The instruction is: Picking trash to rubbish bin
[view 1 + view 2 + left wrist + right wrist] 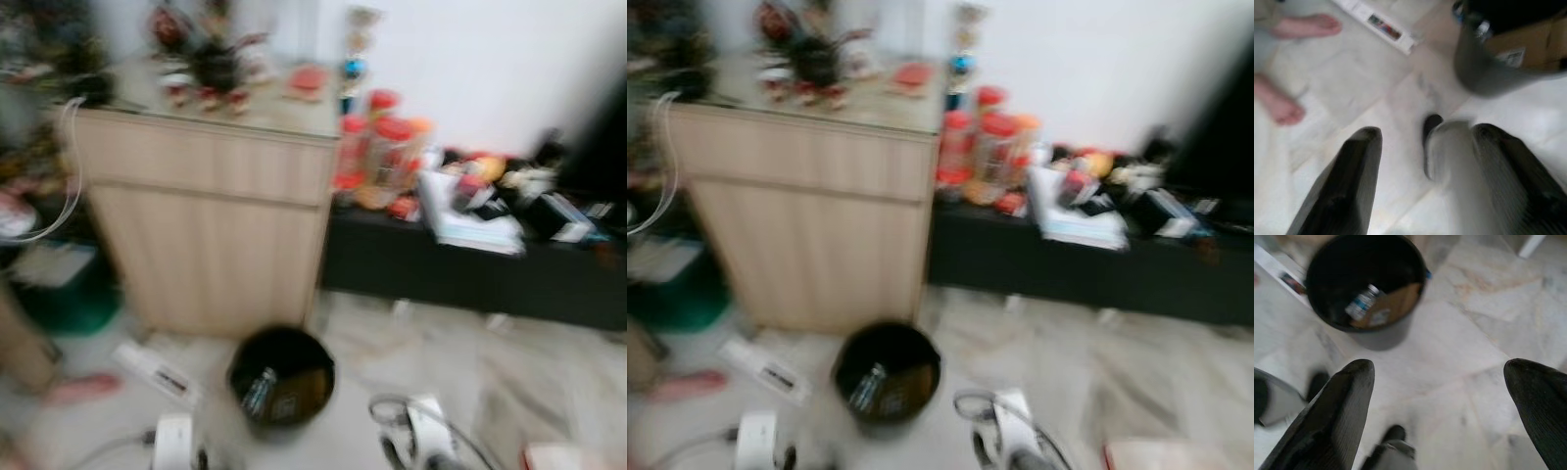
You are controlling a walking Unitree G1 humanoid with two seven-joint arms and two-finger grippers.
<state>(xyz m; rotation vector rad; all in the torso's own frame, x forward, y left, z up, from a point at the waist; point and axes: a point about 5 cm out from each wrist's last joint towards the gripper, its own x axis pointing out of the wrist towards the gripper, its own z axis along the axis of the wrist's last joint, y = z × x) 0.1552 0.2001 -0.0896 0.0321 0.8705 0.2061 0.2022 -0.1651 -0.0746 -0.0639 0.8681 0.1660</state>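
Note:
A round black rubbish bin (282,377) stands on the pale floor in front of a wooden cabinet. Inside it lie a clear bottle (1361,302) and a piece of brown cardboard (1393,303). A long white box (157,370) lies on the floor to the left of the bin. My right gripper (1441,364) hangs open above bare floor, short of the bin, with nothing between its fingers. My left gripper (1427,132) is open too, high over the floor beside the bin (1484,73). The head views are blurred.
A person's bare feet (1308,25) stand on the floor near the white box. The light wooden cabinet (211,220) rises behind the bin. To the right runs a low black shelf (470,269) crowded with jars, books and clutter. A green tub (64,294) sits at the left.

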